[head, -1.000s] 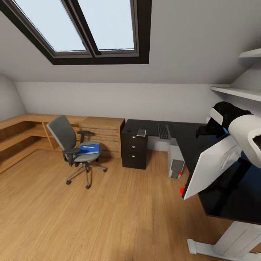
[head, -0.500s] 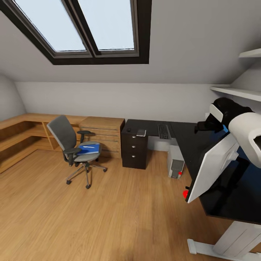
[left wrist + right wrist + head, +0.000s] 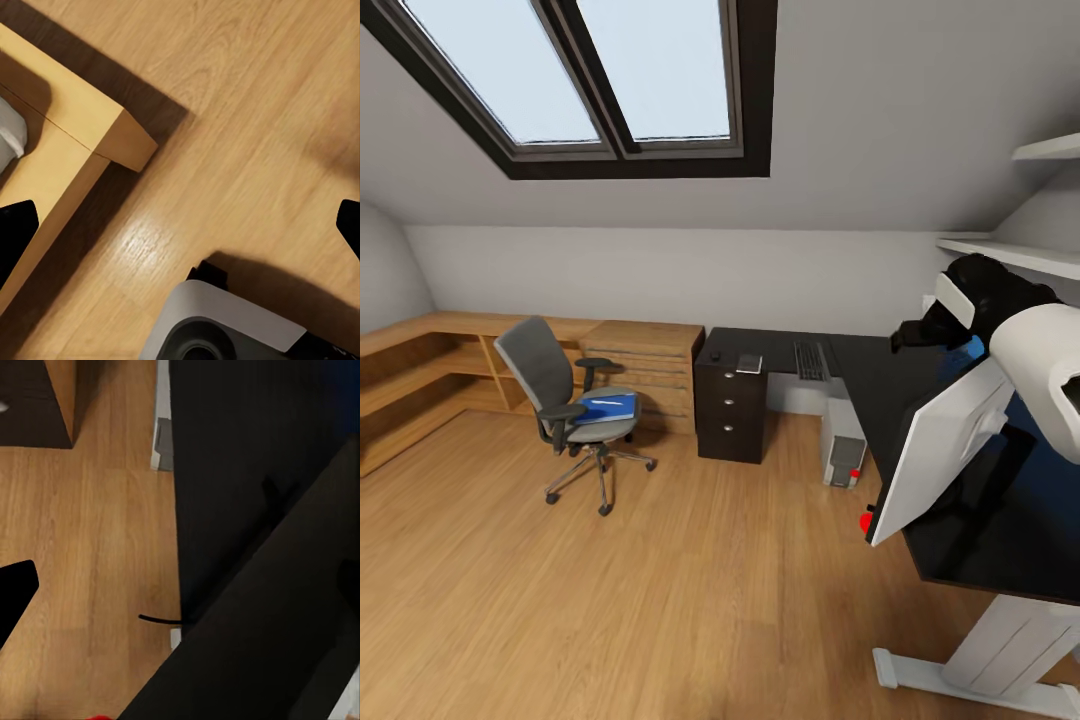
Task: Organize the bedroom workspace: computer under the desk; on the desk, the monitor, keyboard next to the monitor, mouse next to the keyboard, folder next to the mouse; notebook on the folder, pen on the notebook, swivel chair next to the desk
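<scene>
Right end effector (image 3: pixel 915 335) is open and empty near the tilted monitor (image 3: pixel 940 450) on the black table (image 3: pixel 880 385); left end effector's fingers (image 3: pixel 15 236) are spread. Blue folder (image 3: pixel 605 406) lies on swivel chair (image 3: pixel 565 400).

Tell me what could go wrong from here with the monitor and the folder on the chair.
1. The monitor leans steeply at the edge of the desk, with its lower corner out past the black top, above the floor. If left like this, it may well tip off.
2. The folder lies on the swivel chair, which stands on castors. A push while grasping could roll the chair away.
</scene>
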Robot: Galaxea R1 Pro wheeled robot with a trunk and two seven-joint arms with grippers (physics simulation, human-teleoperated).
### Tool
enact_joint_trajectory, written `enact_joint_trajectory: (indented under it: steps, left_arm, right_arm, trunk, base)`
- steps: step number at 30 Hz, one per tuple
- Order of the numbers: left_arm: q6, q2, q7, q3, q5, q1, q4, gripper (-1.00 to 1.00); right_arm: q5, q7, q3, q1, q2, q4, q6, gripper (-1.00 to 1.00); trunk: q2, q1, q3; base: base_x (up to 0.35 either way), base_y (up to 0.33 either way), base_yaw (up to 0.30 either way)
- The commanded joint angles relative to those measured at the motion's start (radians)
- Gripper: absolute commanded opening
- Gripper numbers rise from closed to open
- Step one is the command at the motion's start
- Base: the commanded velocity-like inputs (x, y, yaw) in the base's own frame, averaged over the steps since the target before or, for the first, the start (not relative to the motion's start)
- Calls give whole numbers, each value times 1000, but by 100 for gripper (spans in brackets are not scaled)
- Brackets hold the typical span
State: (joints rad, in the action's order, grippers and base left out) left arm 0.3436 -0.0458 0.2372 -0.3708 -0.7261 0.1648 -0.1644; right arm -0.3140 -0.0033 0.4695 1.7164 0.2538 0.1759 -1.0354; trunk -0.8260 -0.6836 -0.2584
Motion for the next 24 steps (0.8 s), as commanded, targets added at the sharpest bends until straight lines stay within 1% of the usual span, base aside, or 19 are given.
enact_joint_trajectory:
  steps: [1,3,5,8,10,11,12,16,19,24]
  left_arm:
    - [2,0,7,-9,-4,0,-1,100]
    - [2,0,7,-9,-4,0,-1,100]
    - [2,1,7,-9,-4,0,-1,100]
    - [2,1,7,-9,-5,0,-1,100]
    - [2,1,7,-9,-5,0,-1,100]
    - [2,1,7,-8,-6,0,-1,100]
    - [2,1,7,-8,-6,0,-1,100]
    - [5,1,5,-8,-5,1,-1,100]
    - [5,2,3,-9,-5,0,0,100]
    - [3,2,1,-10,-5,1,0,100]
  right_arm:
    - [-7,-1,6,0,1,47,-4,100]
    - [-7,-3,1,1,5,159,-4,100]
    - [-8,-4,-1,2,11,221,-5,100]
    - [-9,-4,-2,1,23,283,-4,100]
    - [-9,-4,-3,1,43,341,-4,100]
    - [-11,-4,-3,1,65,393,-4,100]
    - [-11,-4,-3,1,75,416,-5,100]
    - [-13,-5,-5,1,94,467,-7,100]
    - [-14,-5,-6,2,130,490,-10,100]
    - [-16,-4,-6,1,173,501,-11,100]
  trunk:
    - [-1,0,-1]
    - [-1,0,-1]
    - [-1,0,-1]
    - [-1,0,-1]
    - [-1,0,-1]
    - [-1,0,-1]
    - [-1,0,-1]
    - [-1,0,-1]
    - [-1,0,-1]
    - [-1,0,-1]
  base:
    - [-4,0,0]
    - [-2,0,0]
    - [-1,0,0]
    - [0,0,0]
    - [0,0,0]
    - [0,0,0]
    - [0,0,0]
    - [-6,0,0]
    - [-228,0,0]
    - [-317,0,0]
